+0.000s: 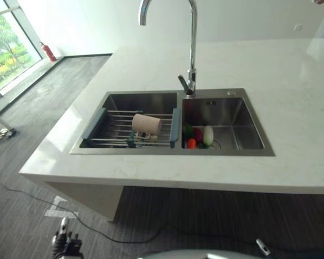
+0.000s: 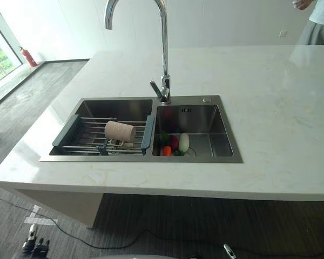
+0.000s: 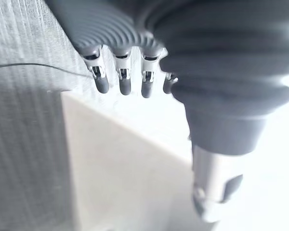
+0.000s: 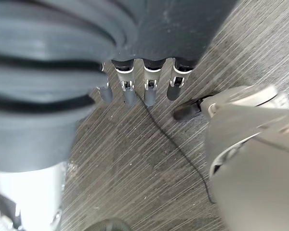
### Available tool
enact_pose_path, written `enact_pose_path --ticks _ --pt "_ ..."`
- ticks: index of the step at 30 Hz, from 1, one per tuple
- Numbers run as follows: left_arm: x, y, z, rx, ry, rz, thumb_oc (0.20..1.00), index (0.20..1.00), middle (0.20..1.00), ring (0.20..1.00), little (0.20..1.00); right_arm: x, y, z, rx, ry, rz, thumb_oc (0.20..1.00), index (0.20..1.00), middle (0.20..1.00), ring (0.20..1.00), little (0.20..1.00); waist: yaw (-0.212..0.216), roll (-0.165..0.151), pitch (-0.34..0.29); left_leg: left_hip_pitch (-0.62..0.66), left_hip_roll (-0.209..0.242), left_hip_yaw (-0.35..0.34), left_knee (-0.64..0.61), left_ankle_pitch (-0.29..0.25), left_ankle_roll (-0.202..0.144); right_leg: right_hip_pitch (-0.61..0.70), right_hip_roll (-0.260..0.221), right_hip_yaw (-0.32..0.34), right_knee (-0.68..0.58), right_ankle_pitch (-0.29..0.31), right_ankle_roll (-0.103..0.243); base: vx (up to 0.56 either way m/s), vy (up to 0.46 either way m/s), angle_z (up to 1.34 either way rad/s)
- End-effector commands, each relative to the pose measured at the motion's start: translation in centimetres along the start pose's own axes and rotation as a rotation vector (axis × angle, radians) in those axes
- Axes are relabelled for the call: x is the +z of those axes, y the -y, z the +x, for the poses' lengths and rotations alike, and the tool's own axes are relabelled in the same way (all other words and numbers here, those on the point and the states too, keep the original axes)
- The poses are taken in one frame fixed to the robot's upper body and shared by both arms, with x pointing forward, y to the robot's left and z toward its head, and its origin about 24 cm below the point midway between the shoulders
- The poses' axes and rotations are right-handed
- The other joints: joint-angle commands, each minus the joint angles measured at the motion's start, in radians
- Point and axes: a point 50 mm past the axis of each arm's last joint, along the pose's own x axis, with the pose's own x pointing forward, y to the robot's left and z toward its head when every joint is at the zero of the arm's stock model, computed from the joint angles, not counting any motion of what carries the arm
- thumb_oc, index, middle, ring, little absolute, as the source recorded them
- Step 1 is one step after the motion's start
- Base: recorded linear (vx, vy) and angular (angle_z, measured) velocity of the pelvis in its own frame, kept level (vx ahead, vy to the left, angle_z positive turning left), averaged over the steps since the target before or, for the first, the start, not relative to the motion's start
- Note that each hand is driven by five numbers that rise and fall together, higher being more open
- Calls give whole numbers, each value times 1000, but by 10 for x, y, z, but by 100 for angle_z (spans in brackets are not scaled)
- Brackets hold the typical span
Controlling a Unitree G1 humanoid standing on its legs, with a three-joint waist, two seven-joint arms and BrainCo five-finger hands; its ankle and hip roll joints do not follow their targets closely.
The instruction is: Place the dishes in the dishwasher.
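Grey floor (image 1: 21, 216) lies nearest, running under the white marble tabletop (image 1: 291, 108), whose far right edge is cut off. Double steel sink (image 1: 227, 93) sits set into the tabletop, tall chrome faucet (image 1: 191, 54) behind its divider, spout partly cut off at top.

Left basin: grey-ended wire rack (image 1: 129, 129) spans it. Beige mug (image 1: 146, 124) lies on its side on the rack, toward the divider. Small green item under the rack, hard to make out.

Right basin: cluster against the divider, with a white oval piece (image 1: 208, 135), something red (image 1: 197, 135), something orange (image 1: 191, 143), green bits; kinds not clear.

Left hand (image 3: 123, 79), seen in its wrist view: fingers hang straight and relaxed, holding nothing, pale panel past them. Right hand (image 4: 137, 89): fingers likewise straight, empty, over the floor.

Red fire extinguisher (image 1: 48, 52) stands far left of the sink by the window. Person (image 2: 316, 21) at far right beyond the tabletop, mostly cut off.
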Motion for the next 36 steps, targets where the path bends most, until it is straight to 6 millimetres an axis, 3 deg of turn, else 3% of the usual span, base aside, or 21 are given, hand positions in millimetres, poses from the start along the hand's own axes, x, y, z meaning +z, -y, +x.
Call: enact_pose_path --ticks 1,6,9,10,11,15,16,18,20,21,22,23,25,27,36 --pt "47 20 12 46 165 16 1000 1000 1000 1000 1000 22 1 3 -20 66 2 1000 1000 1000 1000 1000 23 -8 29 -20 26 38 42 -79 -10 -17 -64 -12 36 -65 49 26 47 1" --pt "118 13 8 255 449 -16 1000 1000 1000 1000 1000 22 8 1 -40 54 -23 1000 1000 1000 1000 1000 26 5 18 -20 26 35 36 -76 -13 -9 -67 -12 21 -65 53 16 35 1" --pt "201 54 -12 183 794 1 1000 1000 1000 1000 1000 19 8 0 -36 64 -22 1000 1000 1000 1000 1000 38 15 10 -11 31 30 22 -73 -16 4 -66 -19 12 -69 55 11 4 0" --pt "213 61 -18 167 851 14 1000 1000 1000 1000 1000 19 8 0 -34 65 -22 1000 1000 1000 1000 1000 40 16 8 -10 31 29 20 -72 -16 5 -65 -19 11 -69 55 0 0 0" --pt "239 79 -32 130 975 47 1000 1000 1000 1000 1000 18 8 0 -29 67 -24 1000 1000 1000 1000 1000 43 17 6 -13 32 31 19 -68 -16 4 -65 -21 9 -66 54 0 0 0" --pt "284 132 -73 -10 1249 133 1000 1000 1000 1000 1000 14 6 0 -17 64 -28 1000 1000 1000 1000 1000 49 16 -2 -13 36 33 15 -67 -19 6 -62 -21 6 -68 53 8 -11 0" --pt "297 155 -93 -96 1344 169 1000 1000 1000 1000 1000 12 6 -1 -15 57 -27 1000 1000 1000 1000 1000 50 15 -5 -10 40 35 15 -72 -21 9 -60 -20 7 -73 53 39 -53 1" --pt "304 183 -114 -221 1427 227 1000 1000 1000 1000 1000 9 6 -1 -12 44 -31 1000 1000 1000 1000 1000 44 13 -9 -9 42 38 14 -73 -23 9 -57 -15 6 -74 53 50 -50 2" --pt "302 224 -142 -482 1488 367 1000 1000 1000 1000 1000 3 7 -2 -10 22 -44 1000 1000 1000 1000 1000 36 11 -12 -6 45 44 12 -74 -25 9 -53 -3 6 -73 55 85 -39 0" --pt "295 242 -153 -585 1484 454 1000 1000 1000 1000 1000 0 8 -2 -10 11 -51 1000 1000 1000 1000 1000 32 9 -13 -8 45 49 9 -70 -25 6 -52 3 4 -68 56 124 -30 -4" --pt "274 273 -170 -768 1465 611 1000 1000 1000 1000 1000 -4 10 -3 -9 -15 -82 1000 1000 1000 1000 1000 22 5 -13 -10 47 54 7 -69 -25 1 -48 18 3 -65 60 81 -17 -10" --pt "271 275 -171 -782 1462 630 1000 1000 1000 1000 1000 -5 10 -3 -9 -17 -84 1000 1000 1000 1000 1000 23 5 -13 -11 47 54 7 -69 -25 0 -48 19 3 -64 60 128 -14 -18" --pt "246 302 -185 -935 1431 856 1000 1000 1000 1000 1000 -8 13 -5 -10 -31 -102 1000 1000 1000 1000 1000 9 1 -4 -12 47 56 4 -67 -23 -6 -43 41 2 -56 68 131 -13 -25" --pt "233 317 -189 -993 1401 1013 1000 1000 1000 1000 1000 -2 13 -4 -1 -23 -124 1000 1000 1000 1000 1000 -3 -1 10 -25 48 58 6 -62 -21 -23 -43 59 5 -45 75 57 6 -15" --pt "217 365 -224 -1090 1448 1236 1000 1000 1000 1000 1000 51 -24 5 149 107 -169 1000 1000 1000 1000 1000 -19 -10 124 -166 38 28 19 -18 -17 -160 -42 115 14 3 88 -127 -2 -6"
